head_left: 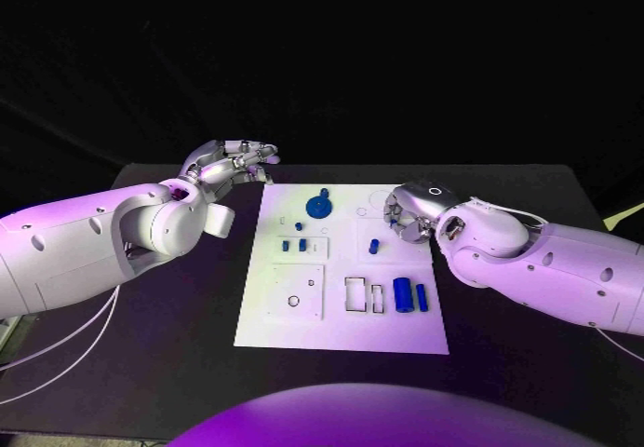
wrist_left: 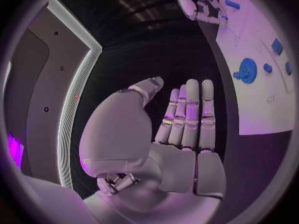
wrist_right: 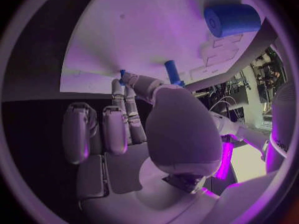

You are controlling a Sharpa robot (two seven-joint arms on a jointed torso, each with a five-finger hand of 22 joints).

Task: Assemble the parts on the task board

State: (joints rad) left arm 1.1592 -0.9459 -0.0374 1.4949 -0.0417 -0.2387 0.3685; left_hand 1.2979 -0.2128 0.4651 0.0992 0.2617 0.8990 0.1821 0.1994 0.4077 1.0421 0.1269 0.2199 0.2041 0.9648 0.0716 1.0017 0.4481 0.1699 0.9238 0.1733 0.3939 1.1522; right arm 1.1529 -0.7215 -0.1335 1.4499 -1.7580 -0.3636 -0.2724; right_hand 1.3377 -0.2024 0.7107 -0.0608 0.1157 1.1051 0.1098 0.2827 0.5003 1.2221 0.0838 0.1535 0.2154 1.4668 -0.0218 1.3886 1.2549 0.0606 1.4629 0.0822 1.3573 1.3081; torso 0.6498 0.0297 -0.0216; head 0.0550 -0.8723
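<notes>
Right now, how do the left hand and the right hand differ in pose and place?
The left hand hangs beyond the task board, over the black table, fingers straight and holding nothing; the right hand is over the board's far right part, fingers curled, seemingly pinching a small blue part. Both are silver.

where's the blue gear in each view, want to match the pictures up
Head view: the blue gear lies on the far middle of the task board.
Left wrist view: it sits on the board beyond the fingertips of the left hand.
Right wrist view: I cannot make it out there.
Shared landmark: the white task board, seen in all three views.
</notes>
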